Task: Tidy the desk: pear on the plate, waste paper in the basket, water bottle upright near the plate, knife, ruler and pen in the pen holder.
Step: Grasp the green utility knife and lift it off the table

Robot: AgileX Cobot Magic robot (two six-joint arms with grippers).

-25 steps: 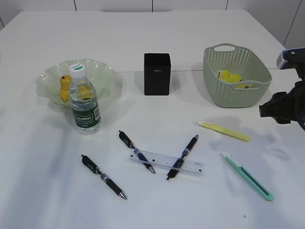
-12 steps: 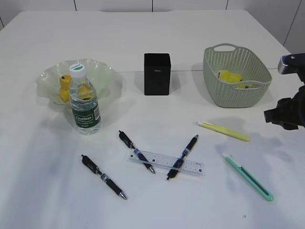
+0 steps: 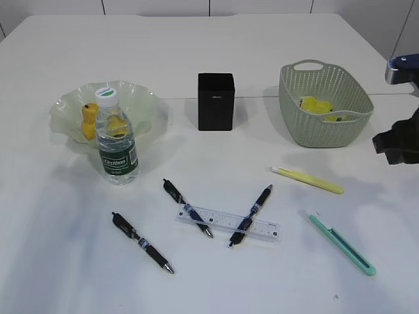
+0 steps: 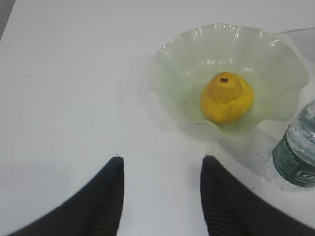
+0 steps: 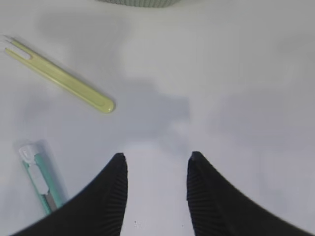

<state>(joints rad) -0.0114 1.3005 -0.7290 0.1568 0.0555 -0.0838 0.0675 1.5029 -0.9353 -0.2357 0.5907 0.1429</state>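
Observation:
The yellow pear lies in the pale green plate. The water bottle stands upright against the plate's front. My left gripper hovers open and empty over bare desk, short of the plate. The yellow waste paper is inside the basket. The black pen holder stands mid-desk. Three pens, the clear ruler, a yellow knife and a teal knife lie flat. My right gripper is open and empty, to the right of both knives.
The right arm sits at the right edge of the exterior view, beside the basket. Two of the pens lie across the ruler. The desk seam runs behind the pen holder.
The right arm has drawn back to the right, further out of the exterior view. Nothing on the desk has moved.

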